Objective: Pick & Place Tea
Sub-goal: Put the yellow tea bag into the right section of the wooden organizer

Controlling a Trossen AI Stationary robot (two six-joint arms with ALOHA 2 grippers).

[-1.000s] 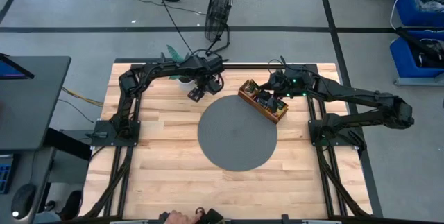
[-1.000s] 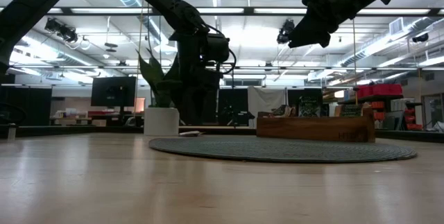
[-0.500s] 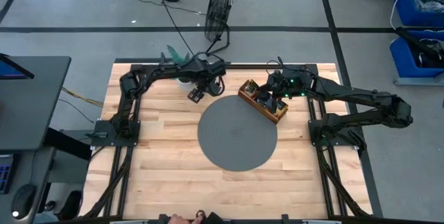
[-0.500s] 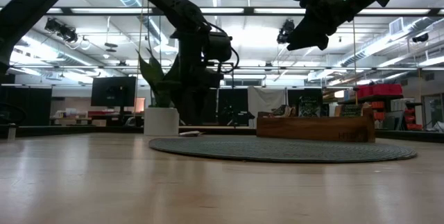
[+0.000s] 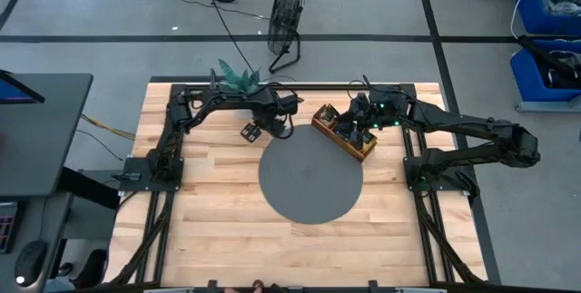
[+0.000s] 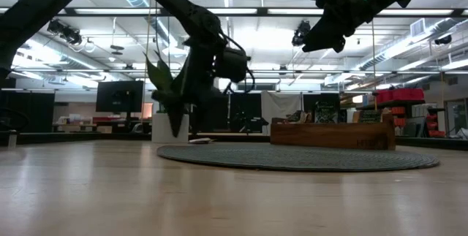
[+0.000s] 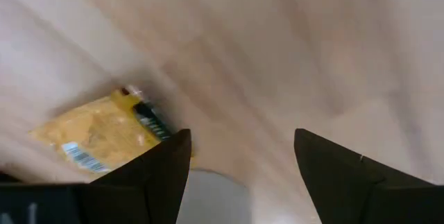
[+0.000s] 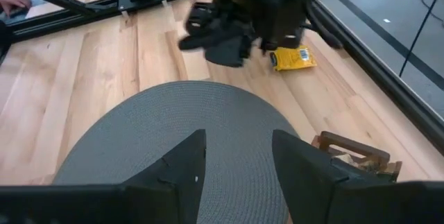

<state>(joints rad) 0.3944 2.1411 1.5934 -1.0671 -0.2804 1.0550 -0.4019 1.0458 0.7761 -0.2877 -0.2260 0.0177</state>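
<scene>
Yellow tea packet [image 7: 97,137] — flat on worktop [image 7: 277,57] beside open, empty left gripper [image 7: 239,161] — risk: fingers skid over it.

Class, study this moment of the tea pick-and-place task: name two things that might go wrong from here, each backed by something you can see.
1. The yellow tea packet lies flat on the wooden table, off to one side of the open left gripper; a descent from here may miss or push it.
2. The left gripper and right gripper work close together near the wooden tray, so the arms might collide.
</scene>
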